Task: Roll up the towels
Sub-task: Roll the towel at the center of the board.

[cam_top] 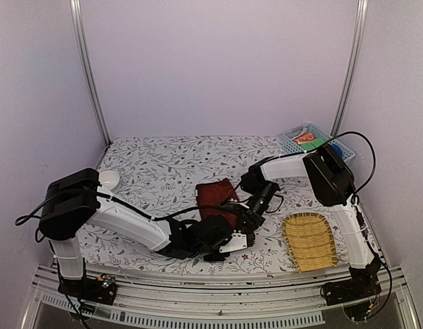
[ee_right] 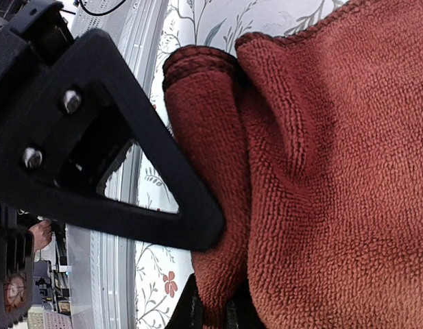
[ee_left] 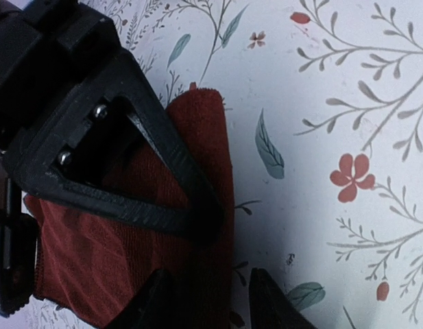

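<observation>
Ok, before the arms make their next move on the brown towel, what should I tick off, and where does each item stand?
1. Hold of the right gripper on the brown towel: ok, a folded edge is pinched between its fingers.
2. Hold of the left gripper on the towel: cannot tell; one finger lies over the cloth, but no grip shows clearly.
3. Roll formed: not ok; the far part lies flat and only the near edge is folded over.
4. Towel apart from the woven tray: ok.
5. Both grippers at the same end of the towel: ok, the near end.
</observation>
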